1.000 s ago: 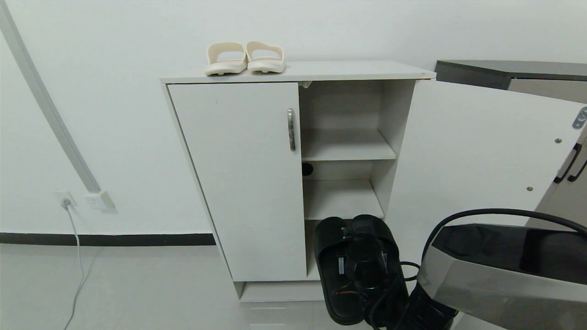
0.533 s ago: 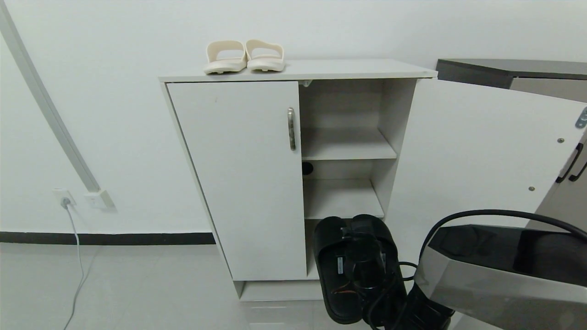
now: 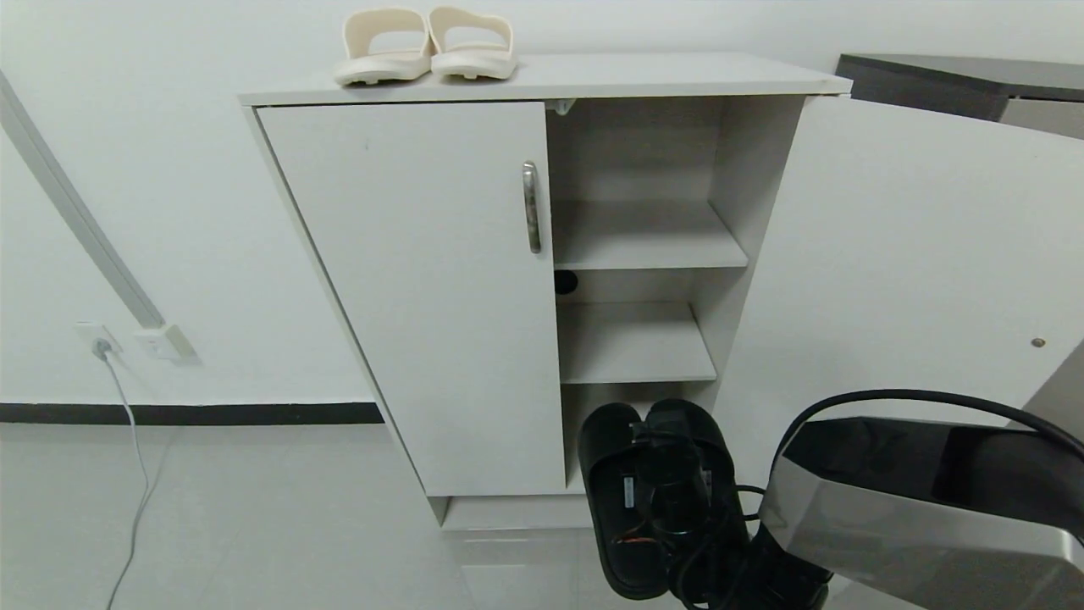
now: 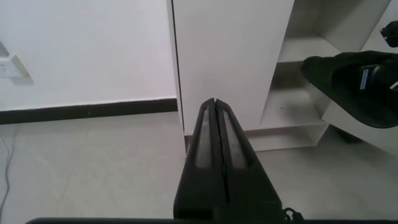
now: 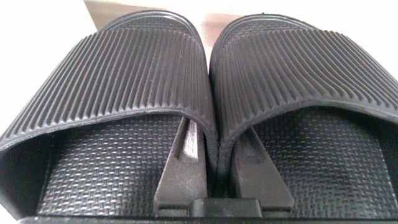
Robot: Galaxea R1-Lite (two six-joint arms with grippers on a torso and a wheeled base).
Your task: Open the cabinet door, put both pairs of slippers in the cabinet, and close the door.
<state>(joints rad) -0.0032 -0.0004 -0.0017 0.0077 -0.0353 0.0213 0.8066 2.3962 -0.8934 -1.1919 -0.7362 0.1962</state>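
Note:
The white cabinet [image 3: 406, 296] has its right door [image 3: 915, 254] swung wide open and its left door shut. A cream pair of slippers [image 3: 428, 47] sits on the cabinet top at the left. My right gripper [image 5: 211, 158] is shut on the black pair of slippers [image 5: 205, 81], one finger inside each, pinching the two adjoining straps together. In the head view the black slippers [image 3: 652, 491] hang low in front of the open bottom compartment [image 3: 593, 398]. My left gripper [image 4: 214, 106] is shut on nothing, low over the floor before the shut left door.
Two bare shelves [image 3: 635, 343] show inside the open half. A grey cabinet [image 3: 957, 85] stands just right of the open door. A wall socket with a cable [image 3: 102, 347] is at the left, above open floor [image 3: 237, 525].
The head view has shifted closer to the cabinet, which now looks larger and higher. The black slippers stay in my right gripper at the same place before the bottom compartment.

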